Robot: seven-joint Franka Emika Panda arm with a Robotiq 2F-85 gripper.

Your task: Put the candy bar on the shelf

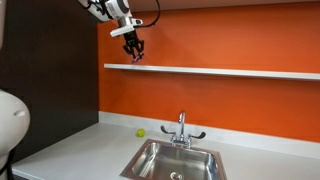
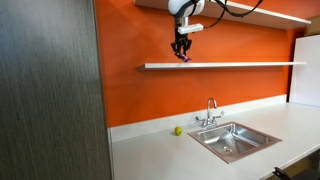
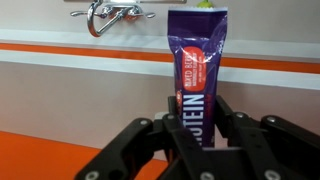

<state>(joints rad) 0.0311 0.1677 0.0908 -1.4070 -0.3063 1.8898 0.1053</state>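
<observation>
Gripper (image 3: 200, 122): clamped on the bar, with one finger against each side edge of its near end. In both exterior views it hangs tip-down from the arm.
Bar (image 3: 198, 60): held by one end. The rest of the purple wrapper sticks out past the fingertips, straight and unsupported.
Bar position: at the near end of the shelf (image 1: 220, 70), close to the orange wall. In an exterior view, a speck of purple shows under the gripper (image 2: 181, 55), right at ledge level.
Contact with shelf: cannot tell. The free end is either just above the ledge or touching it, and the views are too small to decide.
Step in hand (judged): final lowering and release. The carry looks done and the placing is not.
Weight (judged): light, so it puts no real load on the grip.
Stiffness (judged): a firm core in a thin wrapper. It should stay straight in the grip and not droop.
Surface (judged): glossy film, so slippery. It may slide between the pads if it is pushed endwise against the ledge.
Hold point: across the side edges near one end, as now. The crimped seam alone is a poor grip.
Risk (judged): the ledge is narrow. If let go on end or too near the front edge, the bar could tip off toward the sink (image 1: 175, 160).
Also present: ball (image 2: 178, 130) on the counter beside the faucet (image 2: 211, 110), well below and not involved.
</observation>
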